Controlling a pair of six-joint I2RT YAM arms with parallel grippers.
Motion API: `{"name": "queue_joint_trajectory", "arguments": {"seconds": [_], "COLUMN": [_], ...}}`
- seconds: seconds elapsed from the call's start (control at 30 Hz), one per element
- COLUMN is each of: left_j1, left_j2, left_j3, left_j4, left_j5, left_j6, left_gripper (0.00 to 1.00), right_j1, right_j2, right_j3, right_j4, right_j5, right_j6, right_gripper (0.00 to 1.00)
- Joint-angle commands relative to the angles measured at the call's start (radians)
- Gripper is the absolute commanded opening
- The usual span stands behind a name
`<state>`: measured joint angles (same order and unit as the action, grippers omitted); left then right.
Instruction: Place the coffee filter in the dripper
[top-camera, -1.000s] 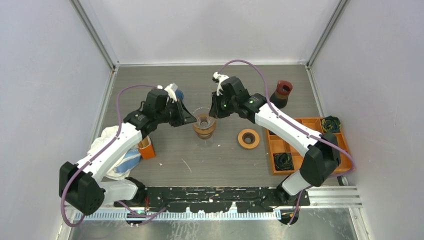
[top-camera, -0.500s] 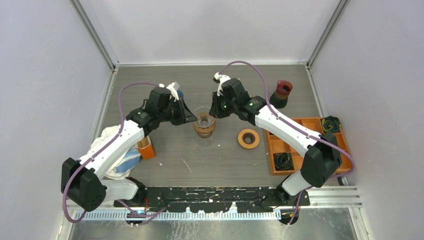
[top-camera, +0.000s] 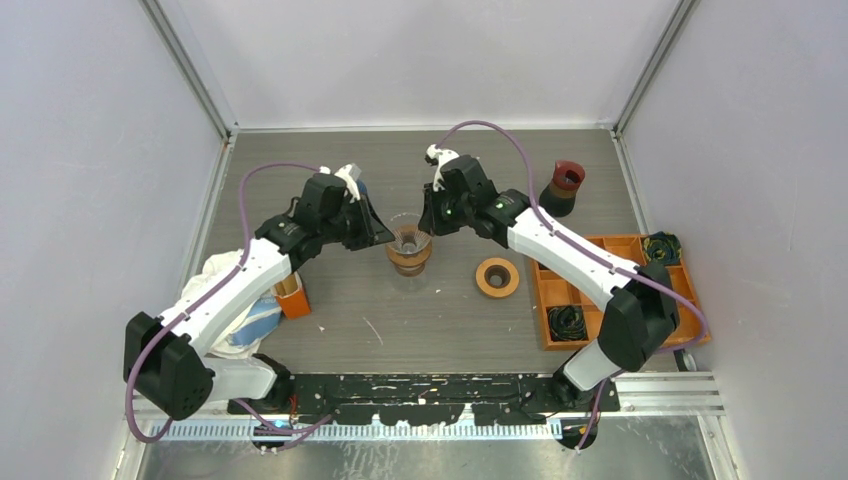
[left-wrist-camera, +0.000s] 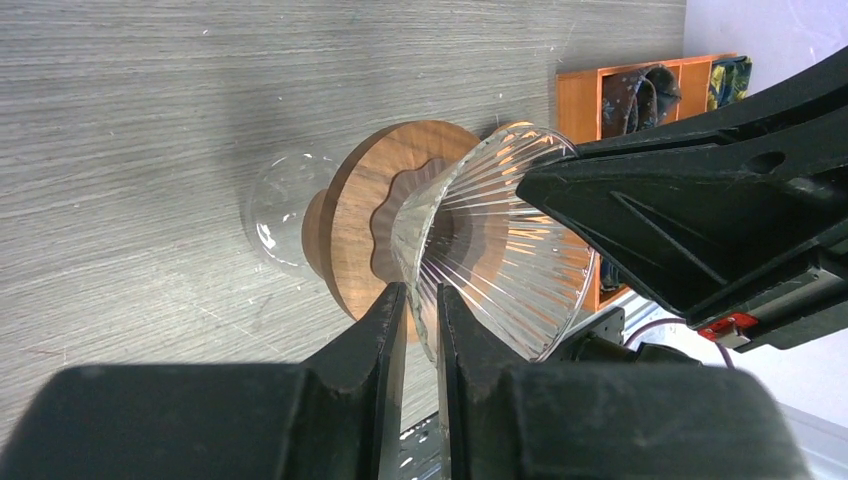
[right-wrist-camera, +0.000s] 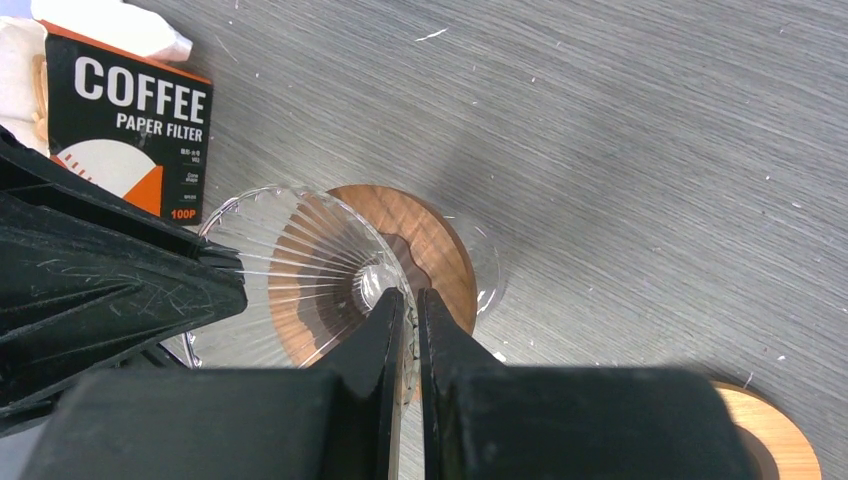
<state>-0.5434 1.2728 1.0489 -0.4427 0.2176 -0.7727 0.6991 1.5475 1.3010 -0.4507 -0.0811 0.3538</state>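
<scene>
Both arms reach forward with elbows bent outward and wrists angled inward. The left gripper (top-camera: 383, 238) and right gripper (top-camera: 428, 227) meet almost tip to tip. Each has its jaws nearly together, pinching opposite sides of the rim of the dripper (top-camera: 408, 243).

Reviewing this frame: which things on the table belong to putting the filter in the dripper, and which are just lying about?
Belongs to the job:
- glass dripper, pinched at its rim by the left gripper and the right gripper
- coffee filter box

Lying about:
- wooden ring
- orange tray
- dark vase
- crumpled white bundle
</scene>
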Motion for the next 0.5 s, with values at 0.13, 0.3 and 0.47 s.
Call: {"name": "queue_joint_trajectory", "arguments": {"seconds": [0.13,0.3,0.47], "left_j1": [-0.035,-0.033,-0.032], "left_j2": [0.02,0.016,0.005], "left_j3": [0.023,0.052,0.067], "left_j4": [-0.101,-0.106,-0.09], "left_j5": [-0.041,-0.056,-0.057], "left_j6": [0.053,0.057,0.058], "left_gripper": [0.21,0.35,0.5], "right_j1": [0.028,0.026,0.018], "right_j2": [0.057,0.051,0.043], "right_j3": [0.044,0.1,0.155], "right_j4": [-0.197,-0.206,-0.206], "right_j5": [0.054,0.072,0.072], "right_j6": [-0.059,-0.063,-0.067], "right_gripper": [0.05,0.16,0.29]}}
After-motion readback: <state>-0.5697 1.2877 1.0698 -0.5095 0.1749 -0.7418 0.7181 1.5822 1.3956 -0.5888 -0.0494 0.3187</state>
